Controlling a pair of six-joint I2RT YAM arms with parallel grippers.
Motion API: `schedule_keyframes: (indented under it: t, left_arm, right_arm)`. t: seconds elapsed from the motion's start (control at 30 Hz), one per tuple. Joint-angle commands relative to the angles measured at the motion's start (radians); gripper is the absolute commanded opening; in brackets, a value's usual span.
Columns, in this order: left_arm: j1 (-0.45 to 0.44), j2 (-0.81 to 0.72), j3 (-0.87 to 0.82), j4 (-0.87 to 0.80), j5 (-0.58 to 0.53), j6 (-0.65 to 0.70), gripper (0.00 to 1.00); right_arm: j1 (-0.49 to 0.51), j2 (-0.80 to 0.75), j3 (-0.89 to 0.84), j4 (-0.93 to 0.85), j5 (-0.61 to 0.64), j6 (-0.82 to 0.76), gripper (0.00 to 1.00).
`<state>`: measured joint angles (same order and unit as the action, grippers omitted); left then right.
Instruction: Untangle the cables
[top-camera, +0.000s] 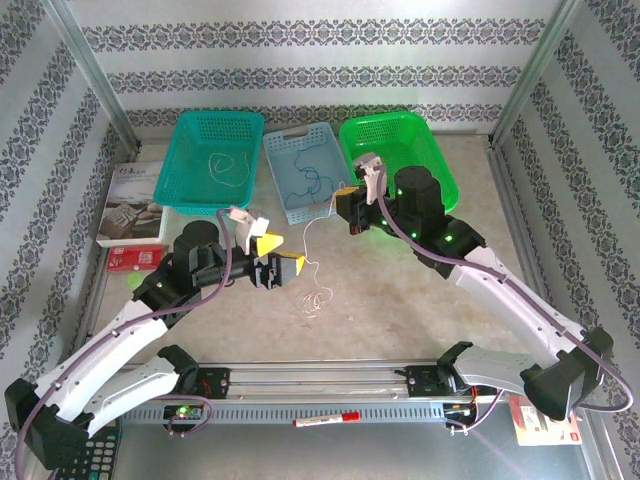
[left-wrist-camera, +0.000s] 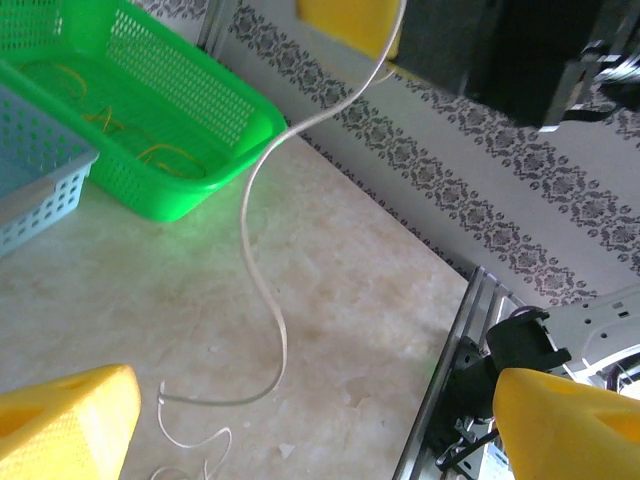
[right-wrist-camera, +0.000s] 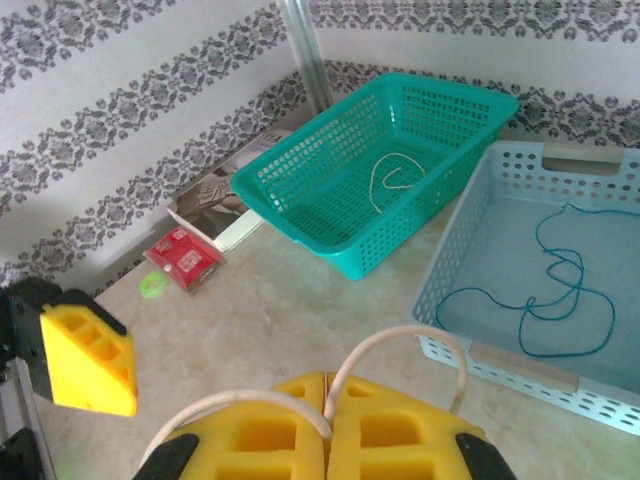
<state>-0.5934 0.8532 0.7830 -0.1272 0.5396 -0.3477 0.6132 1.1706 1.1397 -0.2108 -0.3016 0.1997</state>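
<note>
Closest in the top view, a red-capped pen lies on the rail between the arm bases. Further out, the left gripper stands with its yellow fingers spread wide and nothing between them. The right gripper, near the light blue basket, is closed on a whitish cable. That cable hangs down to small curls on the table. A pale cable lies in the teal basket, and a dark blue cable lies in the light blue one.

From the left wrist, the whitish cable drops in a long curve between the wide-open fingertips without touching either. Yellow cables rest in the green basket.

From the right wrist, the two pads are pressed together on a loop of the whitish cable.

Most of the sorting looks done, with each colour already in its own basket. What seems left is this last strand: its lower curls need drawing out, and it probably belongs in the teal basket.
</note>
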Motion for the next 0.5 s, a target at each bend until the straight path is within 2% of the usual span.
schedule_keyframes:
  t: [0.0, 0.2, 0.3, 0.4, 0.43, 0.47]
  left_arm:
    - [0.009, 0.037, 0.074, -0.053, 0.045, 0.073, 0.92]
    - [0.008, 0.172, 0.166, -0.008, 0.071, 0.115, 0.91]
    - [0.009, 0.239, 0.199, 0.016, 0.082, 0.128, 0.87]
    - [0.009, 0.286, 0.217, 0.044, 0.077, 0.131, 0.75]
    - [0.009, 0.296, 0.218, 0.060, 0.072, 0.129, 0.69]
    - [0.009, 0.305, 0.218, 0.079, 0.066, 0.125, 0.57]
  right_arm:
    - [0.024, 0.013, 0.048, -0.034, 0.003, -0.056, 0.00]
    - [0.062, 0.024, 0.075, -0.058, 0.012, -0.077, 0.00]
    - [0.081, 0.027, 0.085, -0.068, 0.022, -0.086, 0.00]
    - [0.096, 0.029, 0.095, -0.073, 0.023, -0.089, 0.00]
    - [0.100, 0.027, 0.098, -0.077, 0.021, -0.092, 0.00]
    - [0.102, 0.025, 0.099, -0.076, 0.022, -0.091, 0.00]
